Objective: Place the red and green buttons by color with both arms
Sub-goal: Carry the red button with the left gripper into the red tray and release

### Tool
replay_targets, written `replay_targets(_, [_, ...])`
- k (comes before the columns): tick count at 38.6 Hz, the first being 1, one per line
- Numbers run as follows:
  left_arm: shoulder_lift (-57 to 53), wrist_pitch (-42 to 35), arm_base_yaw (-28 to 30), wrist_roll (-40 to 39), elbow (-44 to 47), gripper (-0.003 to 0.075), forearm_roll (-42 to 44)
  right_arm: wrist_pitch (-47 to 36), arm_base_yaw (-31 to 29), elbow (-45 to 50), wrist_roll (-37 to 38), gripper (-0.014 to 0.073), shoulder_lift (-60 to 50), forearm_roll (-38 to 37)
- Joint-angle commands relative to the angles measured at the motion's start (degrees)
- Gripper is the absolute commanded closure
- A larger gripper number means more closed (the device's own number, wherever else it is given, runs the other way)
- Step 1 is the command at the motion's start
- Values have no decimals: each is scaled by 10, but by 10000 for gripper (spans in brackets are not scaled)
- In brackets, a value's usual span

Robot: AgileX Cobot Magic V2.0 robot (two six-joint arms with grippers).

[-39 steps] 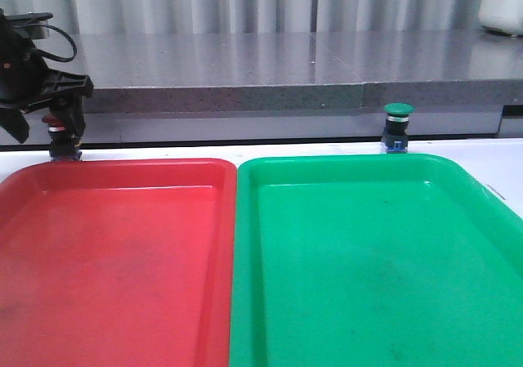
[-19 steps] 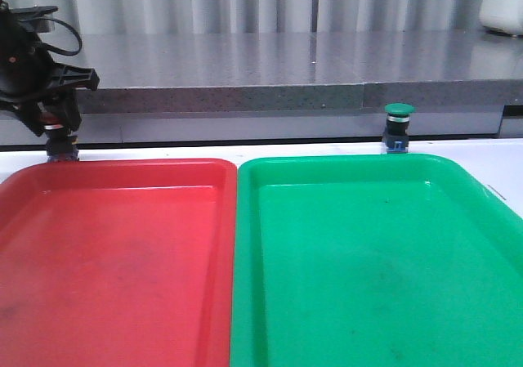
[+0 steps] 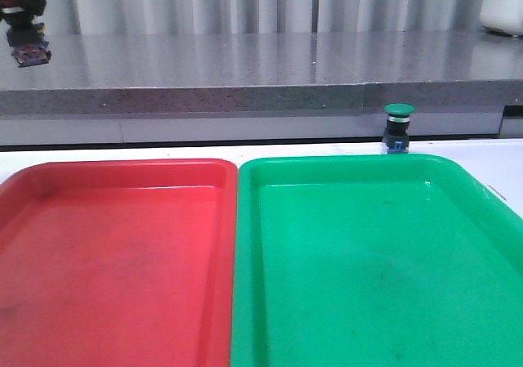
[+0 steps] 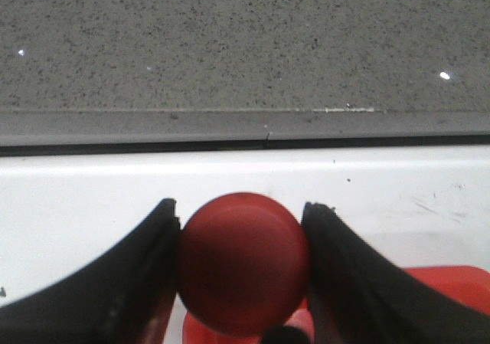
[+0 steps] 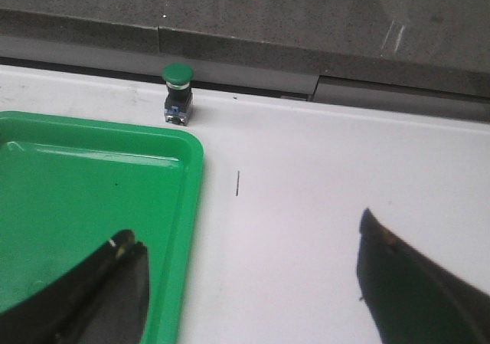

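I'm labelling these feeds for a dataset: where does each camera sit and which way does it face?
Front: looks forward over red tray and green tray; left gripper at top corner.
Left wrist: between fingers, on the gripped red button.
Right wrist: down past open fingers.
Shared: green button, front and right wrist.

Two trays side by side on table (image 3: 507,158): one tray (image 3: 114,261) left, other tray (image 3: 376,261) right, rims touching. Button (image 3: 398,127) upright on table just behind right tray's far rim. Ledge (image 3: 245,64) behind. Second button (image 4: 243,261) between left gripper (image 4: 242,275) fingers, raised far left.
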Motion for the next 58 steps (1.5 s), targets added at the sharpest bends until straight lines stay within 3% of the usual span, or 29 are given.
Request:
replay_targets(1, [-81,-34,-13,14,42,472,-8,-41,-4,-19,-6,15,7,-6])
replay_targets(14, [-205,-104,-95,23,236,472,-8,-41,-4,-19,-6,15,7,-6])
replay_targets(25, [-200,-198,-186,23,358,472,-8,-41,-4,-19,-6,15,7,-6])
replay_targets(44, [-90,-252,-202,22,382,469,-9,-41,-4,-19,-6,15,7,-6])
replay_targets(47, [-88,-253,-202,22,382,442,-13,-41,-4,-19,-6,15,7,-6])
replay_targets(54, [-88,-254,-202,22,382,260,-13,-41,-4,-19,-6,15,7,-6])
replay_targets(58, [-88,-251,-202,22,382,210,-13,-41,-4,-19,-6,15,7,-6])
